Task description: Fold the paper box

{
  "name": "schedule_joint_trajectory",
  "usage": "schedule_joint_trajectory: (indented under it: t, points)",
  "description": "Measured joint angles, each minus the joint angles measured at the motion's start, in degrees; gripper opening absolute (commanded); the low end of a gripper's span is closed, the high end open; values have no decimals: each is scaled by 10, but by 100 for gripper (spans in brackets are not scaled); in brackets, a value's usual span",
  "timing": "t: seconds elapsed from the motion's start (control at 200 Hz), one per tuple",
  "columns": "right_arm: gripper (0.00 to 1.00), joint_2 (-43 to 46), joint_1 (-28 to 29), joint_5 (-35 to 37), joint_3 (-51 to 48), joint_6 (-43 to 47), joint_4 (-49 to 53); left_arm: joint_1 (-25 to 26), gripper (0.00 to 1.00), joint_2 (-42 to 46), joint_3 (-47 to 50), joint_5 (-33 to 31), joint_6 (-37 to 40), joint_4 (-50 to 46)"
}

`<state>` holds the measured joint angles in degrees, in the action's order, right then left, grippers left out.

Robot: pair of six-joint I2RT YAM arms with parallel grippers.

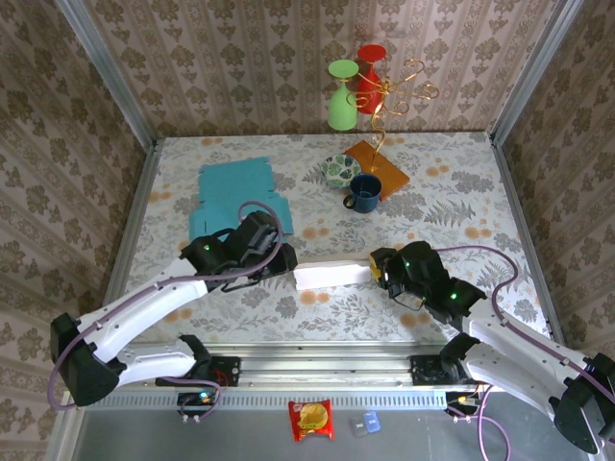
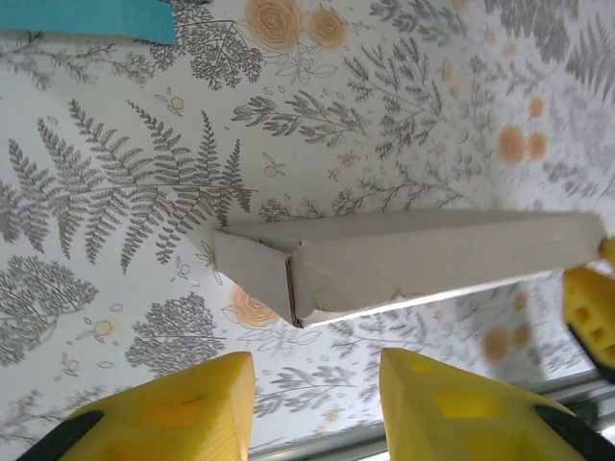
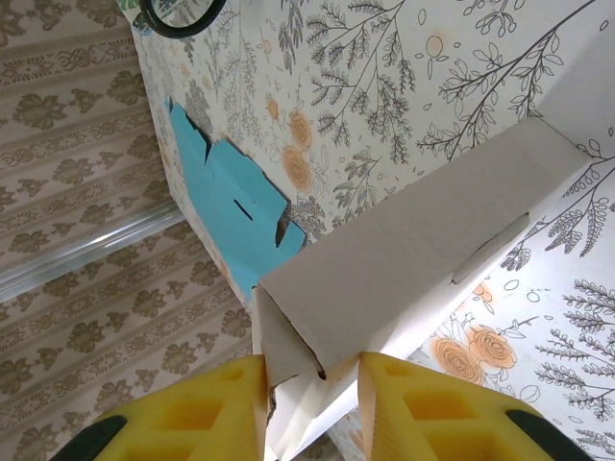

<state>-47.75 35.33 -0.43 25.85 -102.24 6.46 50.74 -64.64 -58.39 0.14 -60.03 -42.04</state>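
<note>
The paper box [image 1: 332, 275] is a long white carton lying across the near middle of the table [image 1: 461, 192]. My right gripper [image 1: 378, 270] is shut on its right end. In the right wrist view both yellow fingers [image 3: 207, 408] press the end flap of the box [image 3: 423, 259], and the gripper [image 3: 312, 403] holds it tight. My left gripper [image 1: 281, 257] sits at the box's left end. In the left wrist view this gripper [image 2: 317, 403] is open with bare table between the fingers, and the box [image 2: 413, 254] lies just beyond the tips, untouched.
A flat teal cardboard sheet [image 1: 235, 192] lies behind the left arm. At the back stand a green glass [image 1: 342, 96], a red glass [image 1: 370, 67], a gold wire stand on an orange base [image 1: 380, 165], a patterned bowl [image 1: 338, 171] and a dark blue mug [image 1: 365, 192].
</note>
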Motion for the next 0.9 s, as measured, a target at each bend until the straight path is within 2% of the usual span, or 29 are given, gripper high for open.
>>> schedule_joint_trajectory:
  t: [0.18,0.365,0.9]
  points:
    - [29,0,0,0,0,0,2,-43,41,16,66,46,-95,69]
    - [28,0,0,0,0,0,5,-51,37,16,125,73,-162,136]
    - [25,-4,-2,2,0,-1,6,-55,36,59,150,81,-222,194]
